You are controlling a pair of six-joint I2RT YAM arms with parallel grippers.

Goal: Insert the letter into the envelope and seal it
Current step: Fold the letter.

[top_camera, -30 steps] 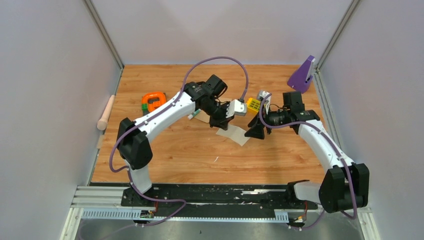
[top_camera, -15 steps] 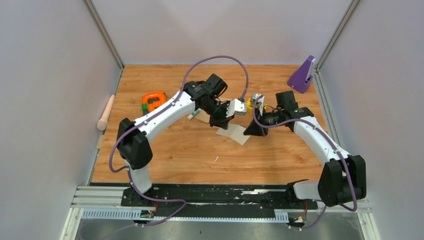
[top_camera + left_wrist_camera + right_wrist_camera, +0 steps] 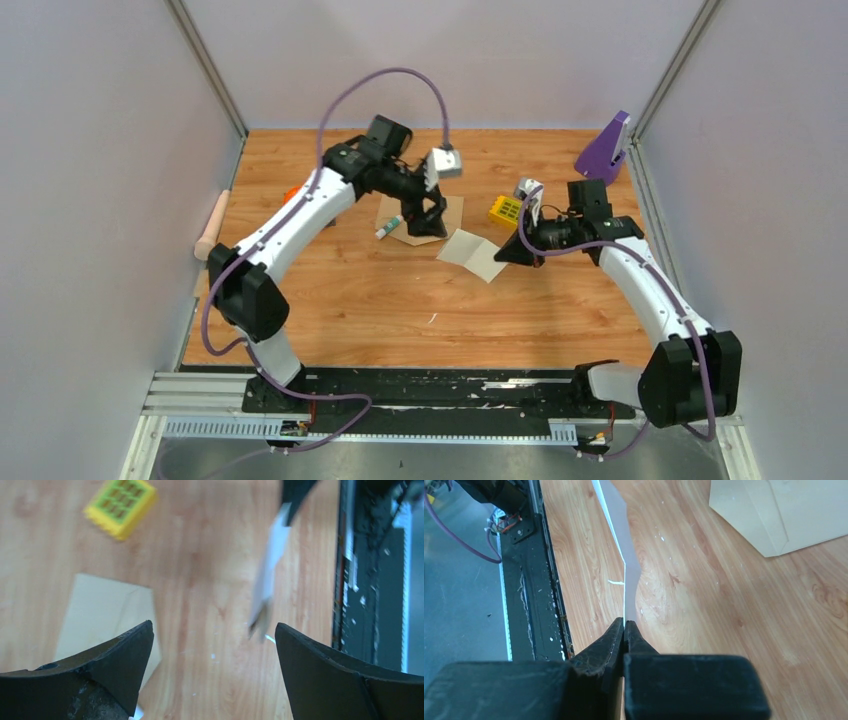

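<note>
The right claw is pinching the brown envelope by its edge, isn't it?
No. The right gripper is pinching the white letter by its edge, as the right wrist view shows; the brown envelope lies flat on the table.

White letter (image 3: 473, 256) tilts, one edge raised — tan envelope (image 3: 452, 210) lies flat nearby.

We open our left gripper (image 3: 212, 630) off the letter (image 3: 472, 255), the envelope (image 3: 107, 610) now beneath its jaws; our right gripper (image 3: 624, 625) now pinches the letter.
</note>
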